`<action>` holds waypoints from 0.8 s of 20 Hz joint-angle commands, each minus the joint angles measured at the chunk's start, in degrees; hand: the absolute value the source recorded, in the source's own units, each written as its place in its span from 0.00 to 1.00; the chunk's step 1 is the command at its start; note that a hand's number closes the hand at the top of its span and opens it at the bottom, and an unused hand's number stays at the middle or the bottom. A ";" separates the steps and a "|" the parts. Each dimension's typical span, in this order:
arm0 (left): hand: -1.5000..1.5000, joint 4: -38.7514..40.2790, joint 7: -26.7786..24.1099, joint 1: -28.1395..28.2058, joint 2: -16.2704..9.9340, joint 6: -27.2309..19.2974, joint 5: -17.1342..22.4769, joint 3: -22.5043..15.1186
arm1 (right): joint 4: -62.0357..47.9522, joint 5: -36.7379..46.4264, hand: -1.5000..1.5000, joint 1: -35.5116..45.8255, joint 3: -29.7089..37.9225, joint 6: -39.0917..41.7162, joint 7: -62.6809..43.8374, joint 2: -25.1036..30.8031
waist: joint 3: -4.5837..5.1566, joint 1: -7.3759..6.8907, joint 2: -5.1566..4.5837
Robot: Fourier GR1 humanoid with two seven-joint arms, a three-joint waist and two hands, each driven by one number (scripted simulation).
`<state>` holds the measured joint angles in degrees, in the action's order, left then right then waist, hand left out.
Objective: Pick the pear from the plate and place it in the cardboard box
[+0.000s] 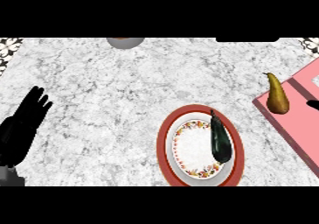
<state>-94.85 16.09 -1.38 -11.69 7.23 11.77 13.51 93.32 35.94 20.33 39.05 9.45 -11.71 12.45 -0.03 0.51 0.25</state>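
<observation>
Black left hand [23, 124] rests at the counter's left edge, fingers [38, 99] straight.

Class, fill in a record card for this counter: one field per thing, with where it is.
plate: centre-right, holds a dark long vegetable
pink box: right edge
pear: off the plate, at the pink box's left rim
left hand: open, resting at left edge
right hand: dark sliver at right edge, unclear
grey bowl: top edge

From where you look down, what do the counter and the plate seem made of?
The counter looks like polished marble: white with grey veining. The plate looks like glazed ceramic: a red rim and a white centre ringed with painted flowers. Neither material is certain.
</observation>
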 commanded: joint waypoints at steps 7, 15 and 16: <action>0.50 0.78 -0.10 -0.99 -0.31 0.32 0.39 0.86 | -4.16 -20.34 0.00 -5.52 16.01 4.80 3.53 8.97 | 0.01 -0.22 -0.22; 0.50 2.15 -0.32 -2.49 -0.91 1.19 0.63 1.19 | -12.38 -31.29 0.00 -12.99 22.91 14.92 10.48 19.51 | 0.02 -0.24 -0.22; 0.50 -3.88 3.39 0.79 0.66 -0.73 -0.16 -0.42 | -10.59 -31.72 0.00 -14.49 22.33 15.95 8.57 19.78 | 0.02 -0.42 -0.16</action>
<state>-95.33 17.47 -2.59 -11.68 6.97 11.58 13.63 85.08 7.82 8.99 59.55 22.74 -5.27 29.08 -0.01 0.32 0.08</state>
